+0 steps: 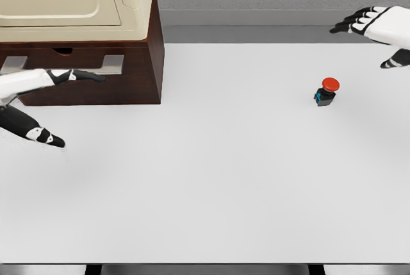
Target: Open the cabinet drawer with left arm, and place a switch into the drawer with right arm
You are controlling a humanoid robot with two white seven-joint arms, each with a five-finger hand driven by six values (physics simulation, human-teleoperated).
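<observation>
At the upper left of the frame we see the cabinet (90, 57), dark brown with a cream top unit, standing on the white table (205, 179). Its drawer (64, 54) sits flush in the front, closed, with a metal handle on it, partly hidden behind our left hand. Our left hand (45, 99) enters at the left edge, fingers apart and extended toward the cabinet front, holding nothing. Our right hand (375, 28) hovers at the upper right, fingers spread, also empty. The switch (327, 91), black with a red button, stands on the table right of centre, below and left of the right hand.
</observation>
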